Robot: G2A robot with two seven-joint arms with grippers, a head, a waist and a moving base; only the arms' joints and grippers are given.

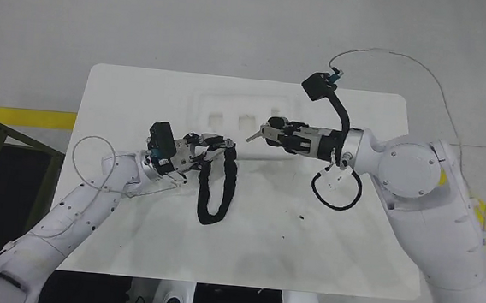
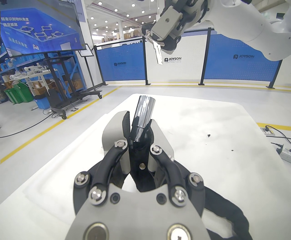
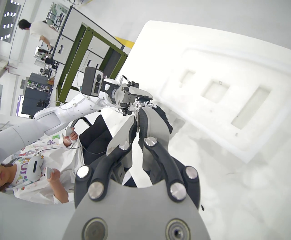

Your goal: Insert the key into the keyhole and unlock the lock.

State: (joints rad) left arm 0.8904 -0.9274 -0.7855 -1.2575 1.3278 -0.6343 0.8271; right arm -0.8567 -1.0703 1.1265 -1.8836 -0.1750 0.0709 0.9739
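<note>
Key (image 2: 157, 53) is held in open air beyond the lock (image 2: 143, 118), blade pointing toward it (the two are apart, with free space all around the blade). Nearer the robot than the lock, bare table (image 1: 304, 242) runs to the table edge; the recessed foam tray (image 1: 246, 117) lies on the lock's far side. The right gripper (image 1: 266, 134) is clamped on the key's head, with the blade projecting past the fingertips. The left gripper (image 2: 139, 123) is closed on the lock below its chrome cylinder (image 2: 144, 111), which stands clear of the fingertips. The black loop (image 1: 214, 188) trails from the lock toward the table's near edge. The table is white, with dark specks (image 2: 208, 136) near the lock. Beyond the lock, blue barrier panels (image 2: 120, 63) and a screen (image 2: 41, 29) stand on a grey floor (image 2: 75, 100) with yellow lines.
</note>
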